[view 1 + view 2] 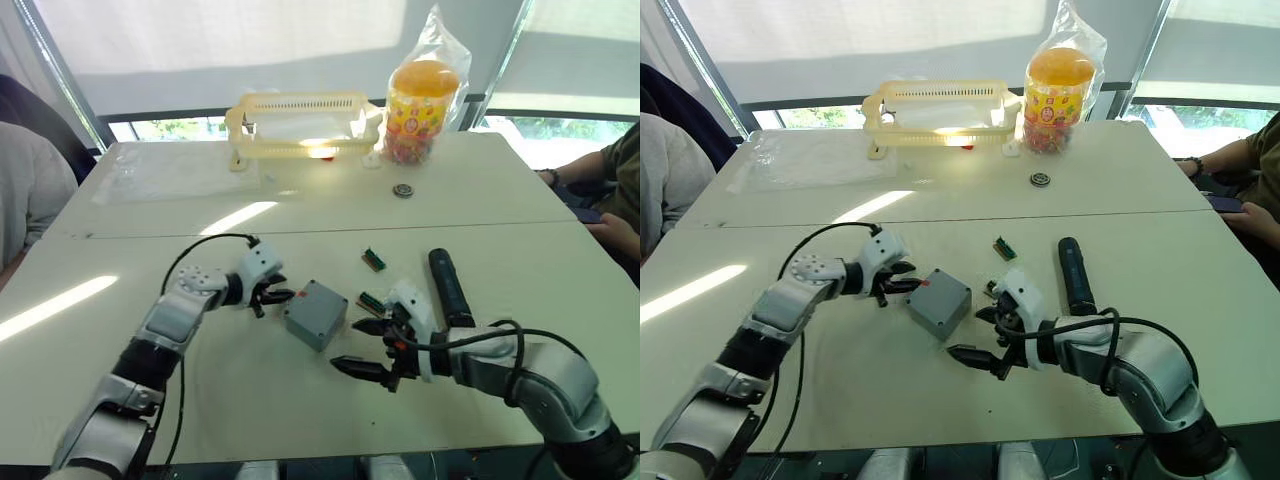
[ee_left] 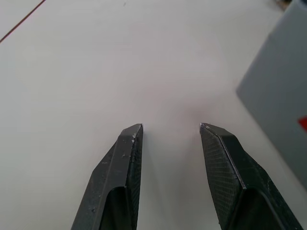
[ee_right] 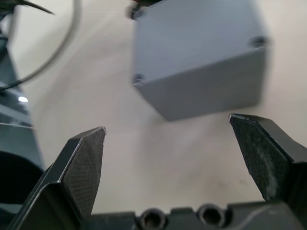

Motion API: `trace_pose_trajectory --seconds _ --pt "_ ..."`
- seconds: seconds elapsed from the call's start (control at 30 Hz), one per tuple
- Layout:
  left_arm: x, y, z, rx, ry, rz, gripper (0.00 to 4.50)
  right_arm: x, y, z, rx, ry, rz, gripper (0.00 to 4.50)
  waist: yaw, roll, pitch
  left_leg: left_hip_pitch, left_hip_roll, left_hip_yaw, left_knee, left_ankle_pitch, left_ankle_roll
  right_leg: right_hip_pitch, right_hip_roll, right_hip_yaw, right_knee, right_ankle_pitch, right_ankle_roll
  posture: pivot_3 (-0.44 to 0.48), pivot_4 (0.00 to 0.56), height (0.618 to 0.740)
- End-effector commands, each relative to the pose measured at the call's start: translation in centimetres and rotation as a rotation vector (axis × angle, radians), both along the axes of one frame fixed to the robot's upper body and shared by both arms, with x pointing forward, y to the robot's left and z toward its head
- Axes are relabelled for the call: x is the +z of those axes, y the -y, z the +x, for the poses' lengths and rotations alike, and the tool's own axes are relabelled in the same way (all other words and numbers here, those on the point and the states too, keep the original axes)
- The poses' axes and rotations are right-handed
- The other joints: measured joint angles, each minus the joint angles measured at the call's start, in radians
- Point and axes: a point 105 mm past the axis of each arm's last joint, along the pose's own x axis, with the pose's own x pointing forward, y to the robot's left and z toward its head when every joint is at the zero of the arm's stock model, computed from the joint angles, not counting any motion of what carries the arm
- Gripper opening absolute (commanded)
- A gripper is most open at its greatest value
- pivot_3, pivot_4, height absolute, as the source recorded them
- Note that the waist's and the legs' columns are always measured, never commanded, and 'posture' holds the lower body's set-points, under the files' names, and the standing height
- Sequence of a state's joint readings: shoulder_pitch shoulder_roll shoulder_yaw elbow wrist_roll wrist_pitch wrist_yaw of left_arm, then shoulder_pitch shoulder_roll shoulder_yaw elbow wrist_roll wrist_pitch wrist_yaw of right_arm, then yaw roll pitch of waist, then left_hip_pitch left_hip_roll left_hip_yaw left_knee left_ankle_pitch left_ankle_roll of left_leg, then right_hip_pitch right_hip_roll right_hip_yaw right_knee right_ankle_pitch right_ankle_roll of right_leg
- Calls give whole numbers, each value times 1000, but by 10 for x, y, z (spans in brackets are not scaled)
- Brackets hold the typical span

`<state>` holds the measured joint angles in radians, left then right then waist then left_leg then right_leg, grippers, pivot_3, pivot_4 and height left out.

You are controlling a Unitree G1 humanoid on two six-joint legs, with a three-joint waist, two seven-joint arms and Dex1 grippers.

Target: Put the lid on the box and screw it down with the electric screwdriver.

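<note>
Right wrist view: right gripper (image 3: pixel 168 143) spread wide before box (image 3: pixel 196 57); left gripper (image 2: pixel 170 132) apart beside it. Box (image 1: pixel 316 314) mid-table: rigid, light, smooth plastic; grasp across opposite flat walls.

left tool (image 1: pixel 272 297) open, low | right tool (image 1: pixel 362 346) wide open, slightly raised
</note>
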<state>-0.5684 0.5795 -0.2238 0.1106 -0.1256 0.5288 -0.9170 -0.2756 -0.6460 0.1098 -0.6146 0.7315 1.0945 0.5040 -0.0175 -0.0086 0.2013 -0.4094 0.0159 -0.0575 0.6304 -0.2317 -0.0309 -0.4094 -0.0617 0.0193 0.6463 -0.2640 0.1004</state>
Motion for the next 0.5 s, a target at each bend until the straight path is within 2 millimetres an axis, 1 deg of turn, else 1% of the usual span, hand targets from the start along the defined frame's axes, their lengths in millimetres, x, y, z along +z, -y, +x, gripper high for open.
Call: trace_pose_trajectory --seconds 0.03,0.13,0.23,0.33,0.5 --pt "12 1 -18 -62 -15 -34 1873 11 5 5 -10 72 15 4490 2 0 0 0 0 0 0 0 0 0 0 0 1 0 0 0 150 740" --pt "10 -3 -43 -102 -79 -42 1873 8 7 11 -3 95 1 4490 3 0 0 0 0 0 1 0 0 0 0 0 1 0 0 0 150 740" --pt "10 -2 -56 -117 -114 -51 1873 5 6 15 13 108 4 4490 6 0 0 0 0 0 1 0 0 1 0 0 1 0 0 0 150 740" --pt "9 1 -62 -125 -128 -56 1873 3 5 20 29 120 2 4490 6 0 0 0 0 0 1 0 0 1 0 0 1 0 0 0 150 740" --pt "6 5 -64 -126 -132 -51 1873 -1 4 29 74 148 -23 4490 3 0 0 1 0 0 1 0 0 1 0 0 1 0 0 0 150 740"
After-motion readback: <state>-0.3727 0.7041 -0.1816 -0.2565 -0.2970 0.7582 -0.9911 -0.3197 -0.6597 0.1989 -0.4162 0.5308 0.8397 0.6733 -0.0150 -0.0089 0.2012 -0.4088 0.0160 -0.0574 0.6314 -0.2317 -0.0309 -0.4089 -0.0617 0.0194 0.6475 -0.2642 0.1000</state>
